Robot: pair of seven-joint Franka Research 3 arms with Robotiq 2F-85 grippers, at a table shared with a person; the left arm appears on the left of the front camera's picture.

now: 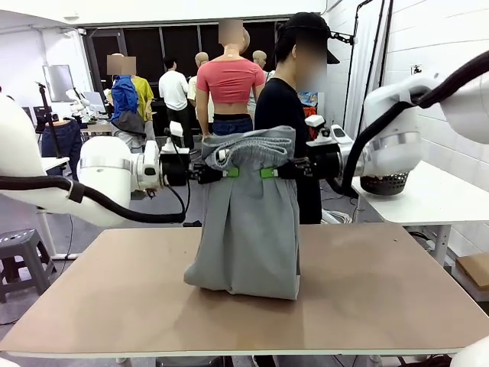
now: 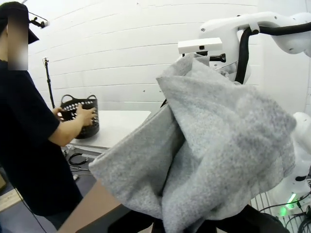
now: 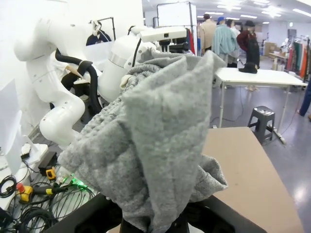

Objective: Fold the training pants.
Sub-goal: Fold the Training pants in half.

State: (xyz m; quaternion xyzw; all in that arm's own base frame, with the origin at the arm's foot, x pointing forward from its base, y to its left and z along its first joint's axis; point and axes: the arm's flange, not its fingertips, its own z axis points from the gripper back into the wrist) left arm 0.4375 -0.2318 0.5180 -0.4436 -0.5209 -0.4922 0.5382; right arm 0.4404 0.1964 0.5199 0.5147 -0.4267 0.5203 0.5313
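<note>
The light grey training pants (image 1: 248, 222) hang upright over the middle of the brown table (image 1: 382, 298), their lower end bunched on the tabletop. My left gripper (image 1: 226, 173) is shut on the waistband's left side and my right gripper (image 1: 269, 172) is shut on its right side, both held high and level. Grey fabric (image 2: 218, 145) drapes over my own fingers in the left wrist view, hiding them. The same cloth (image 3: 155, 141) covers the fingers in the right wrist view.
A person in a black shirt (image 1: 286, 115) stands just behind the pants at the table's far side, with a hand (image 2: 82, 116) on a black mesh basket (image 1: 383, 183) that sits on a white side table (image 1: 428, 199) to the right. A grey stool (image 1: 19, 252) stands left.
</note>
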